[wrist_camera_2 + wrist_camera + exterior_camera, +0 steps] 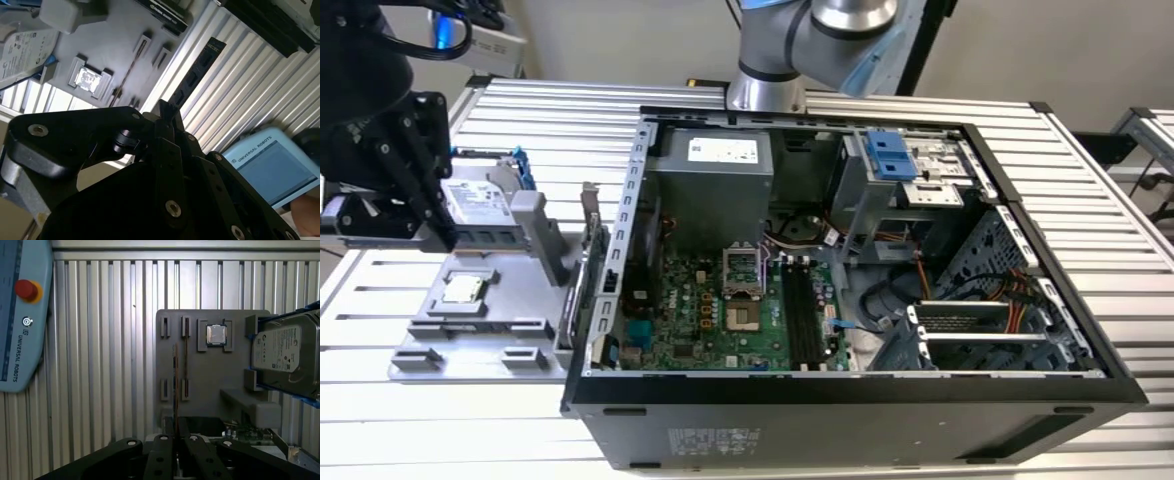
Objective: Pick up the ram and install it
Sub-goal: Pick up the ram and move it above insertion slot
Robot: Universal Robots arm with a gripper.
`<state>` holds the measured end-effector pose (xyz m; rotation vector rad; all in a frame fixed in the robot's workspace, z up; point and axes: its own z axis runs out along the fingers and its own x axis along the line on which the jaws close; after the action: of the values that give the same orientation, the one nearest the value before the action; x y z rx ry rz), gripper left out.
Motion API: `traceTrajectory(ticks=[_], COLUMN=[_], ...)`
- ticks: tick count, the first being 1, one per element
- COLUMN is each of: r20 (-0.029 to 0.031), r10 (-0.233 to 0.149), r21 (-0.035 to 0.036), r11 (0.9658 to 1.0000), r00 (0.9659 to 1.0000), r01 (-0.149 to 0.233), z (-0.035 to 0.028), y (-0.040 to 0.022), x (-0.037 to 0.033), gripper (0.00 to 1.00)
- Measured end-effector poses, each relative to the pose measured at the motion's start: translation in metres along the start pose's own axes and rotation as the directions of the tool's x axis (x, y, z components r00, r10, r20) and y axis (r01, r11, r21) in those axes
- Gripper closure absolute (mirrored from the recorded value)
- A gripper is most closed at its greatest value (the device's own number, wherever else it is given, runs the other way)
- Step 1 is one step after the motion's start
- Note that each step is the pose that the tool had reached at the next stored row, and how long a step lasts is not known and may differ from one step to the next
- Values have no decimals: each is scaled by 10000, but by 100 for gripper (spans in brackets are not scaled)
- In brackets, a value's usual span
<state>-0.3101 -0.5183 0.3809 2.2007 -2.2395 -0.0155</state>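
Clamping shut on the thin dark ram stick (197, 72), the black claw (167, 112) hangs over the ribbed aluminium tabletop (1067, 200), at nine o'clock from the open black computer case (854, 400) in the exterior view.

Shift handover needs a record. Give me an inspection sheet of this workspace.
Surface: slotted metal table bearing an open computer case and a grey parts tray.
Job's things: ram held around its middle.
Clutter: hard drive and CPU chip on the tray.
Grippers: pincer shut on the ram.
Cables: wire bundles inside the case.
Surroundings: blue teach pendant near the tray.
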Motion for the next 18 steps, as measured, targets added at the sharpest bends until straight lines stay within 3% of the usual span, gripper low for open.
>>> traceTrajectory(ticks=[18], r20=[0], r10=[0], r21=[0], r11=[10000], r00=[10000], r01=[0], z=[-1], y=[-162], x=[-3], gripper=[100])
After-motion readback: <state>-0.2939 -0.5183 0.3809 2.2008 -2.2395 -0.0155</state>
